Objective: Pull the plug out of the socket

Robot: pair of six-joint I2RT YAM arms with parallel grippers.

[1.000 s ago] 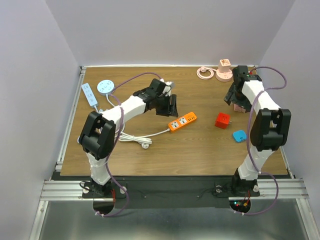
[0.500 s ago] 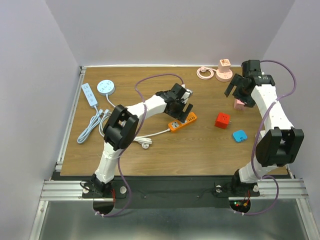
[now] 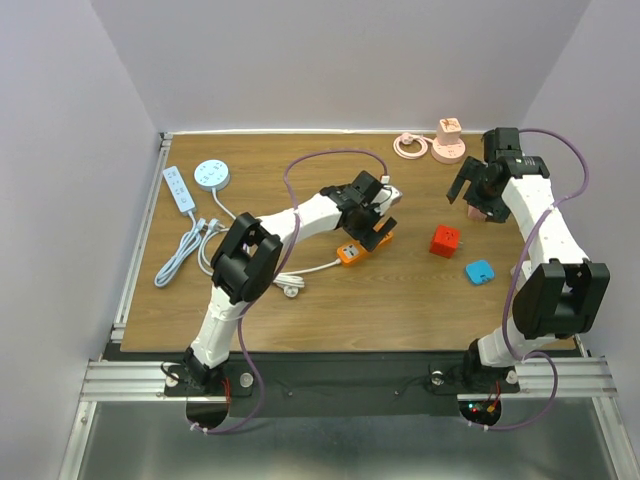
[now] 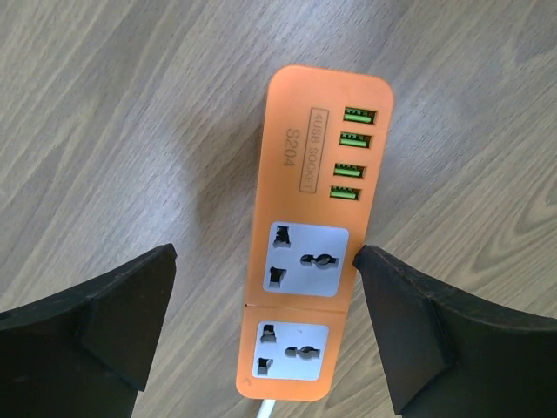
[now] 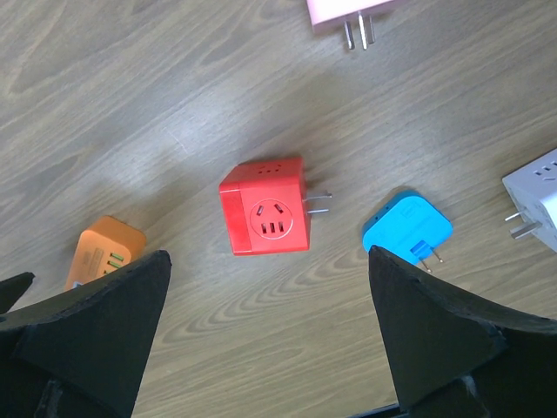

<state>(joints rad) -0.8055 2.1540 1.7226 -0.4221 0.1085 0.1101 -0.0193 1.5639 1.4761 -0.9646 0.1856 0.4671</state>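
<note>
- Two robot arms reach over one wooden table (image 3: 400, 315).
- The left gripper (image 4: 265, 261) has its fingers spread wide and holds nothing. It hangs over one orange power strip (image 4: 309, 174), which lies flat mid-table, with one finger on each side of it.
- The strip shows two sockets with open holes and four green USB ports. One white cord (image 3: 310, 266) leaves its end.
- The right gripper (image 5: 267, 261) also has its fingers wide apart and is empty. It hangs above the table's right side.
- Four loose adapters lie there with their prongs showing: one red cube (image 5: 265, 218), one blue adapter (image 5: 406, 228), one pink adapter (image 5: 348, 10) and one white adapter (image 5: 535, 196).
- One pink socket tower (image 3: 449, 142) stands at the back edge.
- One white power strip (image 3: 180, 188) and one round pale-blue socket (image 3: 211, 173) lie at the left.
</note>
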